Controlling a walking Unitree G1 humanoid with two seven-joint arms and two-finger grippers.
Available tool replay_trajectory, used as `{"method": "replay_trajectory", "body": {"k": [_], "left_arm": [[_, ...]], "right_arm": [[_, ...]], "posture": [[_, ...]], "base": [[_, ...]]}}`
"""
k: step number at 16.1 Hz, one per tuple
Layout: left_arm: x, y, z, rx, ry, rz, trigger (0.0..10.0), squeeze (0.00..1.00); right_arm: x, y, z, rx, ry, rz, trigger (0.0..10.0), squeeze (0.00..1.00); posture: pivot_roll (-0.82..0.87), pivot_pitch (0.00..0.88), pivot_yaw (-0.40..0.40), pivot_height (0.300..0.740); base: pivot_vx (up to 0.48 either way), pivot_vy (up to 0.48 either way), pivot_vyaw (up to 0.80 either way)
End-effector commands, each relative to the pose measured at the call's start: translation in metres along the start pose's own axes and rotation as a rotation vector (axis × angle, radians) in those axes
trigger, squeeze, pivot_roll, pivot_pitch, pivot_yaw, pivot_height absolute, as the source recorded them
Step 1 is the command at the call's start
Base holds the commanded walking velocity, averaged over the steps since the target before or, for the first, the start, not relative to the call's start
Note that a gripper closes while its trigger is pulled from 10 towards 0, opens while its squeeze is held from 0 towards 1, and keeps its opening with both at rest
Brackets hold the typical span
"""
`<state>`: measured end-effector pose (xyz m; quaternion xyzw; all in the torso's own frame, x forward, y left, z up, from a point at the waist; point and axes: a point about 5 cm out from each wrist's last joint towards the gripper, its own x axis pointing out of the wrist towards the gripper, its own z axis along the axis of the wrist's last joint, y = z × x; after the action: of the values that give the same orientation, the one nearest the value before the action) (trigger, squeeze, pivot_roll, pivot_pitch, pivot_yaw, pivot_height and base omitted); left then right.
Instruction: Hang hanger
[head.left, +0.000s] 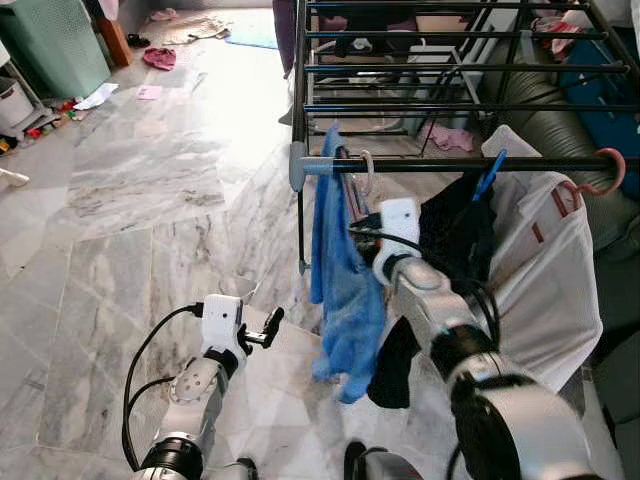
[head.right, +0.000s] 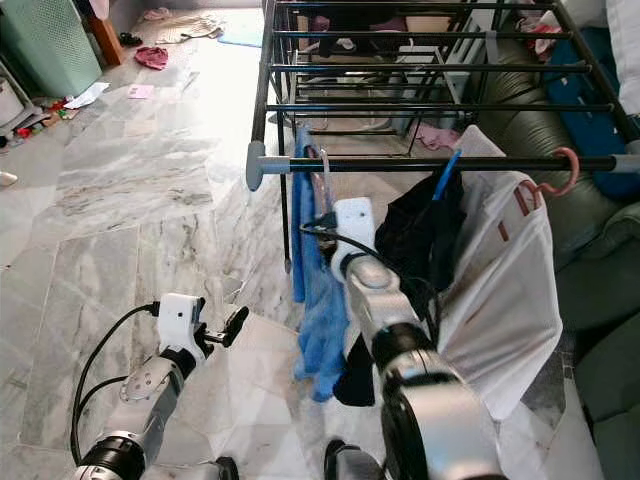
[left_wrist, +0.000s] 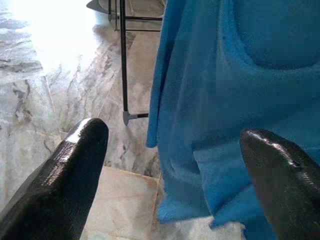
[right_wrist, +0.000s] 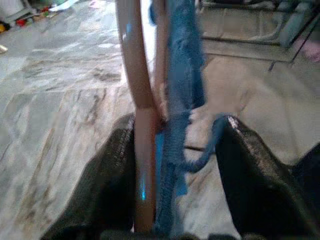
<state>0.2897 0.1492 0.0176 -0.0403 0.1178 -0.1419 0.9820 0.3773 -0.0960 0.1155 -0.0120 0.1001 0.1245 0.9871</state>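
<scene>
Right wrist view: right gripper (right_wrist: 172, 165) has its two black fingers spread, with a tan, slim hanger arm (right_wrist: 142, 115) and bunched blue cloth between them; the hanger lies against one finger, and whether the fingers are pressing it I cannot tell.
Right gripper, position: raised just below the near black metal rail of the drying rack (head.left: 470, 163), beside the rail's grey end cap.
Hanger: its pale hook (head.left: 366, 170) sits at the rail, directly above the gripper; long axis hangs downward from hook to gripper.
Garment: blue towelling cloth (head.left: 345, 290) draped on the hanger, hanging down past the wrist.
Left gripper (head.left: 268, 330): fingers parted and holding nothing, high over the marble floor (head.left: 130, 190), pointed at the blue cloth.
Nearer arm: the right, by far.
Neighbours: black garment (head.left: 455, 235) and white shirt (head.left: 550, 270) on the same rail, farther right.
Judgement: hook looks seated or nearly so.
</scene>
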Motion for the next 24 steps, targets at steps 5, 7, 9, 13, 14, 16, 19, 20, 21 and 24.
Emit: {"method": "replay_trajectory", "body": {"k": [5,7,9,13,14,16,19,20,21,24], "left_arm": [[-0.002,0.003,-0.005,0.0,0.028,0.009,10.0,0.0],[-0.001,0.003,-0.004,0.001,0.029,0.006,10.0,0.0],[0.0,0.004,-0.003,0.008,0.034,0.0,10.0,0.0],[-0.003,0.009,-0.009,0.035,0.067,0.015,10.0,0.0],[-0.005,0.011,-0.012,0.037,0.085,0.021,10.0,0.0],[-0.009,0.013,-0.019,0.043,0.121,0.026,10.0,0.0],[-0.012,0.014,-0.027,0.041,0.162,0.048,10.0,0.0],[-0.014,0.014,-0.031,0.041,0.176,0.05,10.0,0.0],[-0.017,0.015,-0.037,0.05,0.21,0.056,10.0,0.0],[-0.026,0.02,-0.049,0.084,0.287,0.072,10.0,0.0]], "right_arm": [[-0.027,-0.004,-0.016,-0.045,-0.132,-0.022,10.0,1.0],[-0.037,-0.009,-0.025,-0.048,-0.151,-0.056,10.0,1.0],[-0.052,-0.016,-0.04,-0.091,-0.167,-0.11,10.0,1.0],[-0.077,-0.019,-0.062,-0.192,-0.173,-0.162,10.0,1.0],[-0.084,-0.017,-0.071,-0.203,-0.159,-0.163,10.0,1.0],[-0.094,-0.014,-0.087,-0.216,-0.12,-0.146,10.0,1.0],[-0.103,-0.014,-0.109,-0.281,-0.057,-0.13,10.0,1.0],[-0.105,-0.014,-0.115,-0.284,-0.034,-0.13,10.0,1.0],[-0.108,-0.016,-0.124,-0.276,-0.004,-0.137,10.0,1.0],[-0.111,-0.02,-0.135,-0.291,0.044,-0.138,10.0,1.0]], "posture": [[-0.18,0.15,-0.006,0.74],[-0.18,0.15,0.001,0.74],[-0.19,0.147,0.009,0.74],[-0.19,0.142,0.015,0.74],[-0.19,0.143,0.015,0.74],[-0.19,0.143,0.011,0.74],[-0.19,0.138,0.01,0.74],[-0.19,0.131,0.012,0.74],[-0.19,0.127,0.011,0.74],[-0.19,0.123,0.01,0.74]], "base": [[0.0,0.0,0.0],[0.0,0.0,0.0],[0.0,0.0,0.0],[0.0,0.0,0.0],[0.0,0.0,0.0],[0.0,0.0,0.0],[0.0,0.0,0.0],[0.0,0.0,0.0],[0.0,0.0,0.0],[0.0,0.0,0.0]]}}
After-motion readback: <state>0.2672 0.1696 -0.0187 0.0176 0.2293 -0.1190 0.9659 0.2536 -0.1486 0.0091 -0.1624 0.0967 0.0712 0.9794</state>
